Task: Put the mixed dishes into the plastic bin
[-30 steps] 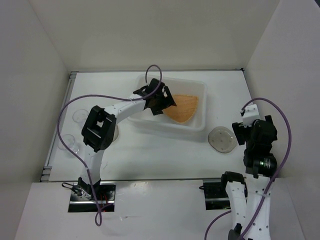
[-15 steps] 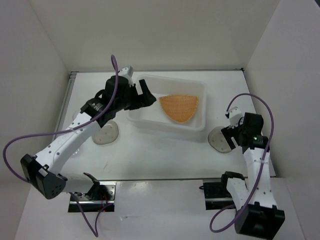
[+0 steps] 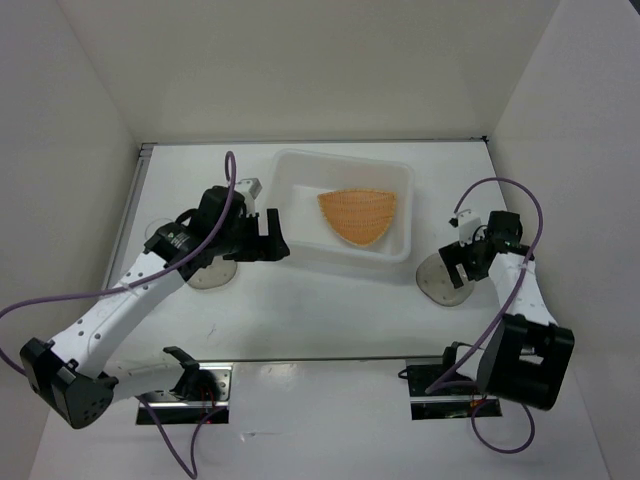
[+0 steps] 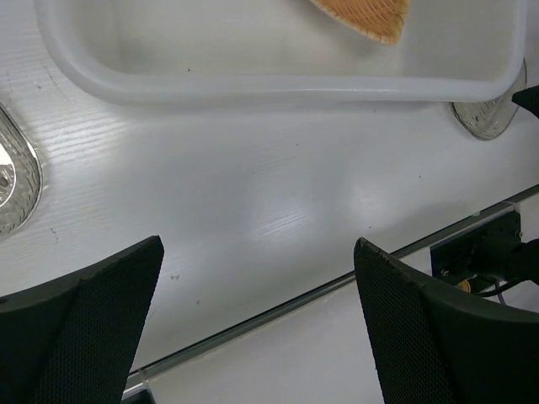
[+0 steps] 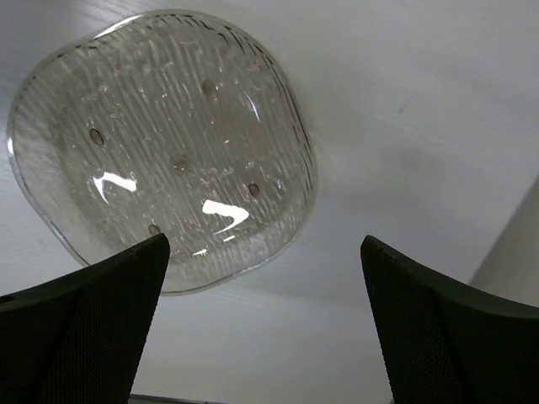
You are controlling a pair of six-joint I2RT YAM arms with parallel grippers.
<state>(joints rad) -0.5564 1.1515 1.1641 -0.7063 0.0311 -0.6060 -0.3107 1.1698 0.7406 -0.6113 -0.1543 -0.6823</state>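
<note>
The plastic bin [image 3: 332, 251] stands at the table's middle back. The orange ribbed plate [image 3: 358, 215] lies flat inside it. My left gripper [image 3: 272, 238] is open and empty, just outside the bin's front-left corner. One grey-brown saucer [image 3: 207, 274] lies by the left arm, partly hidden. The other saucer [image 3: 438, 281] lies right of the bin. My right gripper [image 3: 458, 264] is open over its far-right edge. In the right wrist view this saucer [image 5: 164, 147] looks glassy and ribbed, ahead of the open gripper [image 5: 265, 324]. A clear glass cup [image 3: 157, 232] stands far left.
The left wrist view shows the bin's near wall [image 4: 278, 88], the plate's tip [image 4: 364, 15], a saucer's edge [image 4: 13, 181] at left and the table's front rail [image 4: 278, 307]. White walls enclose the table on three sides.
My left gripper rose from the orange plate in the bin and moved to the bin's front-left corner. My right arm swung down to the right saucer.
</note>
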